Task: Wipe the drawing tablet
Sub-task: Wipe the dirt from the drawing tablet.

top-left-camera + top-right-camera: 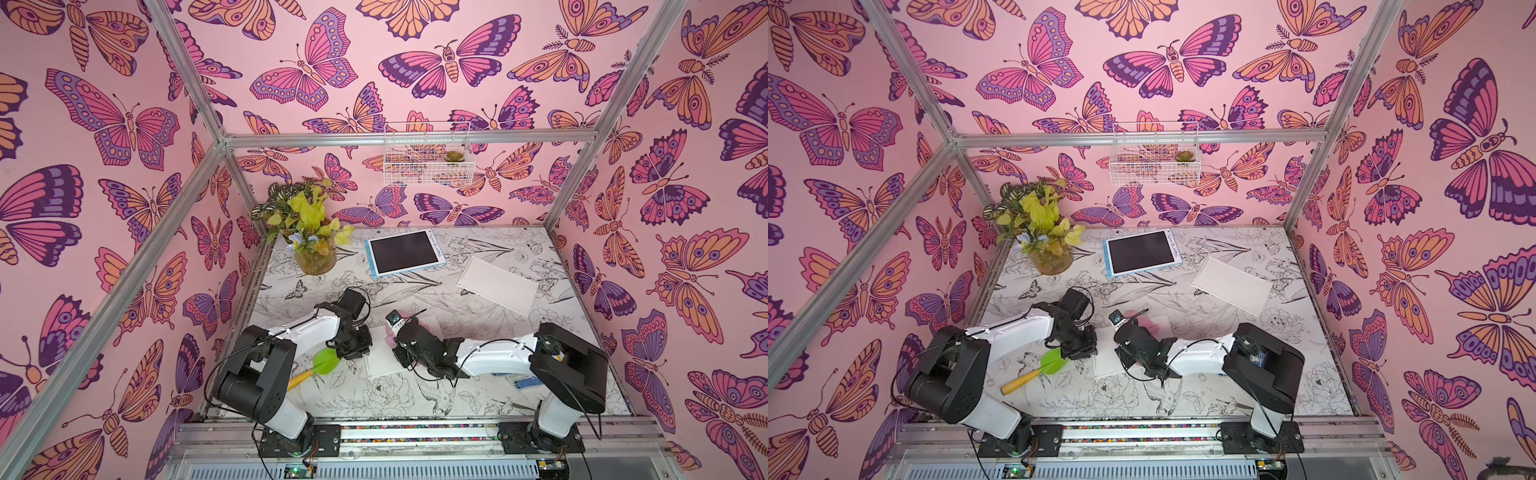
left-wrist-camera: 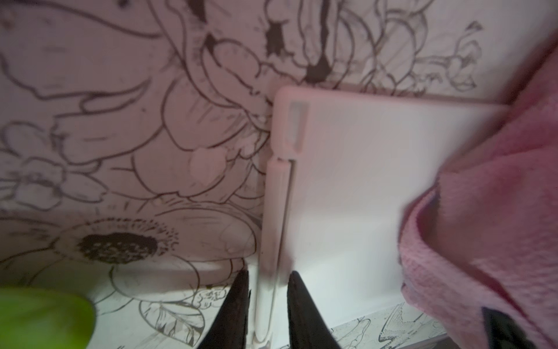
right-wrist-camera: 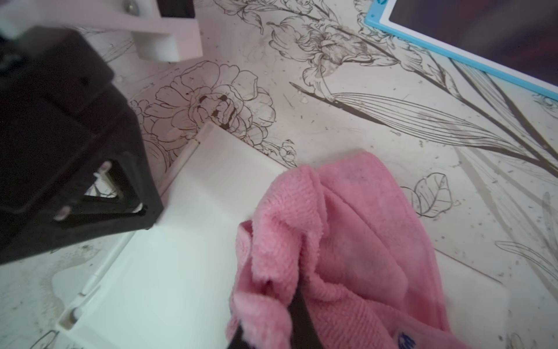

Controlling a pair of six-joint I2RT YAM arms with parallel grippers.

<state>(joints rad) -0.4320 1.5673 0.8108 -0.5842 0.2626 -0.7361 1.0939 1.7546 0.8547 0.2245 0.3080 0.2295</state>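
The white drawing tablet [image 1: 384, 362] [image 1: 1106, 365] lies flat near the table's front, between my two arms. My left gripper [image 2: 265, 273] [image 1: 353, 349] points down at its left edge, with one black finger on each side of the pen rail [image 2: 274, 211], not yet shut on that edge. My right gripper [image 3: 290, 297] [image 1: 393, 343] is shut on a crumpled pink cloth [image 3: 347, 235] [image 2: 483, 196] [image 1: 1152, 324], which rests on the tablet's right part [image 3: 181, 272]. Cloth folds bury the right fingertips.
A blue-framed tablet with a dark screen [image 1: 405, 252] and a white board [image 1: 496, 286] lie at the back. A potted plant [image 1: 309, 232] stands back left. A green scoop with a yellow handle [image 1: 325, 360] lies beside my left gripper. A wire basket [image 1: 428, 160] hangs on the back wall.
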